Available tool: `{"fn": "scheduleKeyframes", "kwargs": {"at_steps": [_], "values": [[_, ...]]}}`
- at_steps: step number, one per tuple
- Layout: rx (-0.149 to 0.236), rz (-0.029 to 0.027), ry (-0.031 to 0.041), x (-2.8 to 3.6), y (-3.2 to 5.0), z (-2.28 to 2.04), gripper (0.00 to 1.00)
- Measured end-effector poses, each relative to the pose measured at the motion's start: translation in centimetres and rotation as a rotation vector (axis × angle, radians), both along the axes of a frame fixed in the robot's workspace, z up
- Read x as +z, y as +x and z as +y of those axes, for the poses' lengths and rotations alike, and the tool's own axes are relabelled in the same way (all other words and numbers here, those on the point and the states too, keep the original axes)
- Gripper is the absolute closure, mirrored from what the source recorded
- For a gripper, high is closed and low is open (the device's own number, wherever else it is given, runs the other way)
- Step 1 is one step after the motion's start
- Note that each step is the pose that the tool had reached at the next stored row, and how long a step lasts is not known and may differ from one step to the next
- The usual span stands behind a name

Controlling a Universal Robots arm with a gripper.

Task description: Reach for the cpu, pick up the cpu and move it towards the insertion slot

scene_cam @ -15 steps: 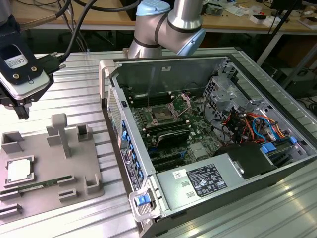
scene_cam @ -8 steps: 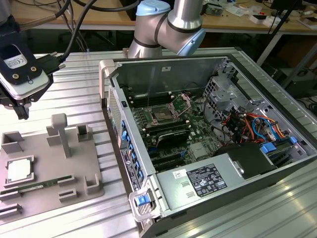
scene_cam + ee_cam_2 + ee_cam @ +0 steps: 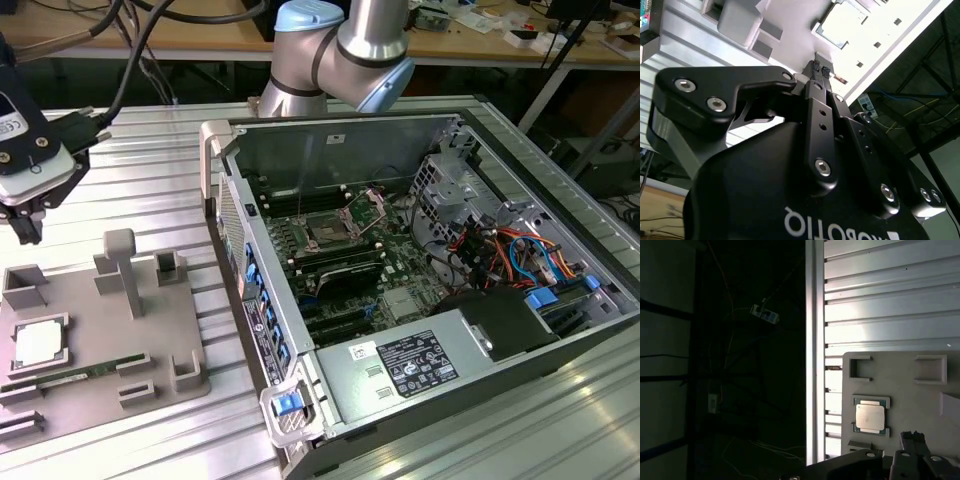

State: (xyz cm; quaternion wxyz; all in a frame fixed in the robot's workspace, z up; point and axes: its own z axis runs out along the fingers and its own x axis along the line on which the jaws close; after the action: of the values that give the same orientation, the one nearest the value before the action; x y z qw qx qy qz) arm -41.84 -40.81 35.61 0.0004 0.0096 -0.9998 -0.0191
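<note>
in the exterior view the cpu (image 3: 40,343) lies flat in a shallow square pocket of the grey tray (image 3: 85,310), at the lower left of the frame. the pocket's raised corners seem meant to keep the chip from sliding, so it sits square, metal top up, at a known spot. a thin green memory stick (image 3: 80,372) lies in its own groove just beside it, toward the frame's bottom edge. the tray rests on the ribbed metal tabletop (image 3: 150,170).

the insertion slot (image 3: 328,232) is well apart from the cpu, inside the open computer case (image 3: 340,125) in the middle of the frame. the case lies on its side, which leaves the board and socket facing up and reachable from above. the metal bracket around the socket looks swung open.

the end effector (image 3: 24,222) hangs at the exterior view's left edge, fingers pointing down, above the tray's far end and short of the cpu. it touches nothing. in the second wrist view the end effector (image 3: 820,69) shows its two fingers drawn together with nothing between them, so i judge it closed and empty. in the first wrist view the cpu (image 3: 870,416) sits near the end effector (image 3: 912,436) but clear of it. by my reading the reach is under way and no grasp has been made.
</note>
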Motion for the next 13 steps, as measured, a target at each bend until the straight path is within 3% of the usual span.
{"fn": "scheduleKeyframes", "kwargs": {"at_steps": [13], "values": [[0.001, 0.0000, 0.0002, -0.03, -2.28, -0.72, 0.89]]}}
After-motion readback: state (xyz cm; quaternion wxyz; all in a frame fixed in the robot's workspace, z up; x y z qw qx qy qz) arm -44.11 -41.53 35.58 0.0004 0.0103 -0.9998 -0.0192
